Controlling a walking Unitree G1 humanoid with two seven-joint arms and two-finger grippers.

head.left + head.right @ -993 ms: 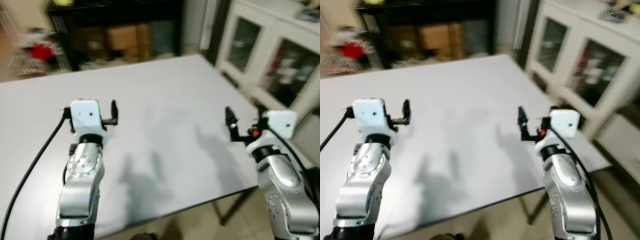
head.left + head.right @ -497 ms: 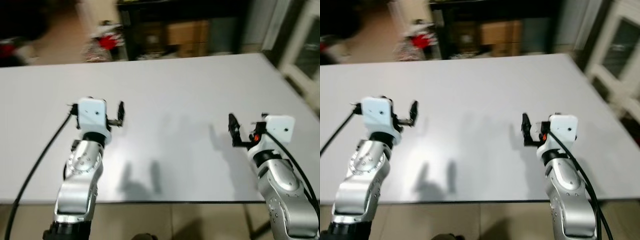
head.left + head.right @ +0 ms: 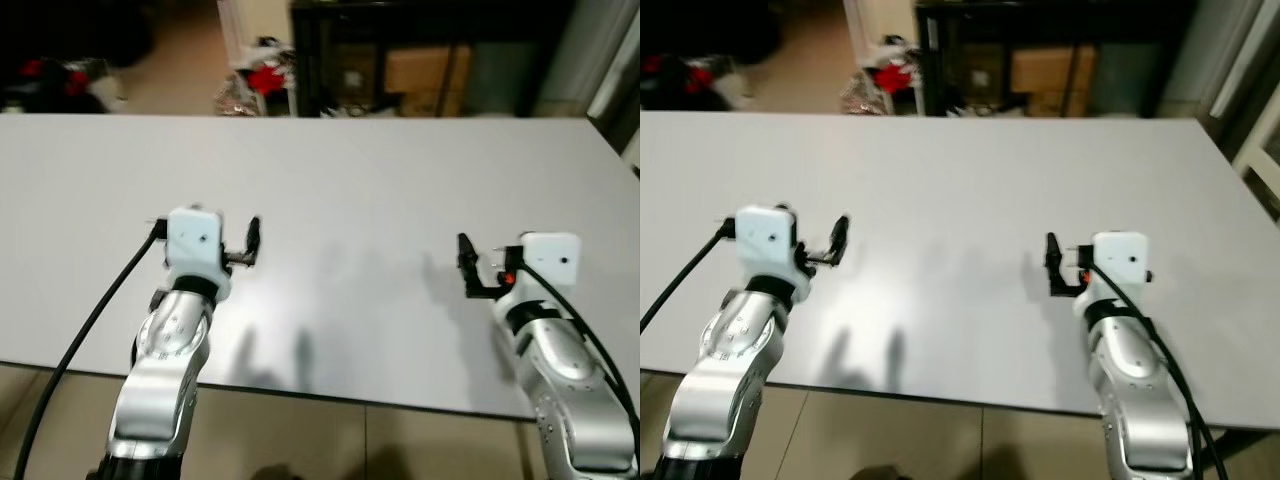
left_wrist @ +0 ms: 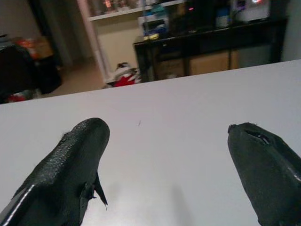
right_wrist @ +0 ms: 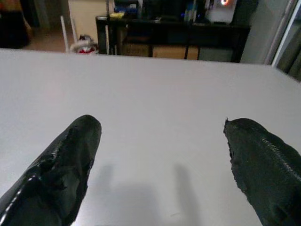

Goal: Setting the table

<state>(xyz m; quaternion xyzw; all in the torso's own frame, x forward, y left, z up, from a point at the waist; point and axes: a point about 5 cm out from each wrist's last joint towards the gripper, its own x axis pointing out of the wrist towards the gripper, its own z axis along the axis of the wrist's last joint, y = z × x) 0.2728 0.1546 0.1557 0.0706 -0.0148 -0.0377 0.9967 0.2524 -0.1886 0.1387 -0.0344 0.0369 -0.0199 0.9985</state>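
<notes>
**2 end effectors over the white table**

The left end effector [image 4: 164, 165] and the right end effector [image 5: 160, 165] hover above the white table [image 3: 350, 170], well apart, each with its fingers spread and gripping nothing. A dark shelf [image 3: 420, 60] stands beyond the table's far edge.

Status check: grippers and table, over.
Left gripper open, empty, over the white table. Right gripper open, empty, likewise. No tableware on it yet.

No text, label or number is legible.
</notes>
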